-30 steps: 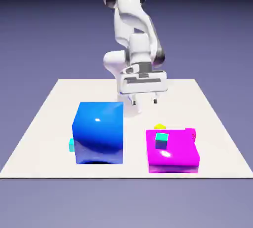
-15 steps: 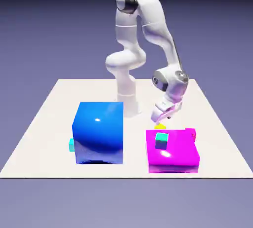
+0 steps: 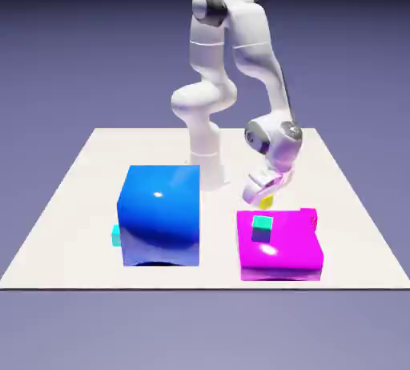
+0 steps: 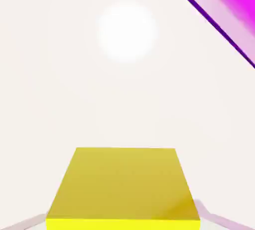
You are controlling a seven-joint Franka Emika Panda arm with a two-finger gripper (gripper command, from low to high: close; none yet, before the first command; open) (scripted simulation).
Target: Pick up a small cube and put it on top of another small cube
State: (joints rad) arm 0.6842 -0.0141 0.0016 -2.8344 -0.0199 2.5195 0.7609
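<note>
Yellow cube: while the exterior view gives me only a sliver of the yellow cube (image 3: 266, 202) behind the magenta block (image 3: 279, 245), the hand view shows it large at the bottom edge, middle.
Blue block: I get this block (image 3: 162, 216) in the exterior view alone, with one teal cube (image 3: 117, 235) peeking out at its left side.
Other teal cube: this one (image 3: 262, 228) appears at the magenta block, again only from outside.
Claw: my gripper (image 3: 264, 199) is closed on the yellow cube, its fingers parted by just the cube's width.
</note>
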